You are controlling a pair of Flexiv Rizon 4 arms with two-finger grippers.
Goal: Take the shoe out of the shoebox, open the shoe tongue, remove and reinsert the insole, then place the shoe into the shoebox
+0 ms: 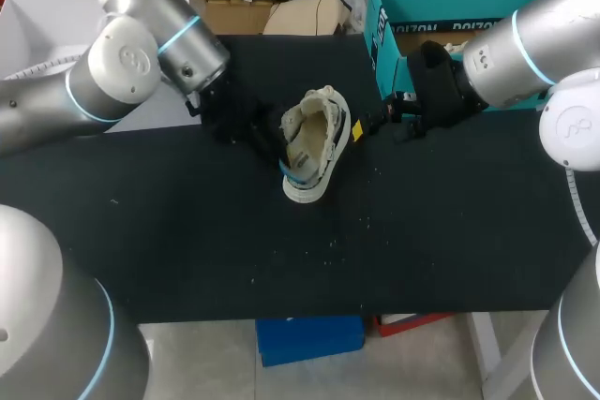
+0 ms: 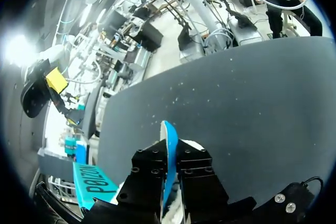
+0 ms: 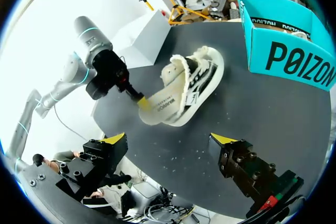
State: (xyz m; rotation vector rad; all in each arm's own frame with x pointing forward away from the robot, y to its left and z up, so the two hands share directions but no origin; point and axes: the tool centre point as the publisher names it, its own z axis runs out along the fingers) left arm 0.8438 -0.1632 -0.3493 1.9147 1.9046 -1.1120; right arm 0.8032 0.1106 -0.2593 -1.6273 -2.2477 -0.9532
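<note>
Cream-white shoe point(image 1: 317, 138) lies near the middle of the black counter point(image 1: 187, 250), out of the box and tipped so its opening faces left. Its long axis runs far to near, with the far end leaning slightly right. The mouth looks spread open and the laces loose. A thin blue-edged sheet at the shoe's near end, taken to be the insole point(image 2: 168, 132), stands on edge, seemingly partly out of the shoe.

Left end effector point(image 1: 284, 156) is against the shoe's left side, toward the near end. Its wrist view shows both fingers pressed together on the insole, one on each face, pinching it.

Right end effector point(image 3: 169, 142) hangs just right of the shoe and apart from it, fingers spread wide with nothing between them. From there the shoe lies straight ahead, side-on, sole edge turned toward it.

Teal shoebox point(image 1: 386, 30) sits open at the far right of the counter, well apart from the shoe.

Judgement: the insole step is in hand. The coming move turns on the insole's line against the shoe's far-near axis, since the sheet must run along that axis to slide. The left arm is nearer and holds the piece. The right arm, on the sole side, is placed to brace. Risk: an unbraced shoe drags along with the insole.
</note>
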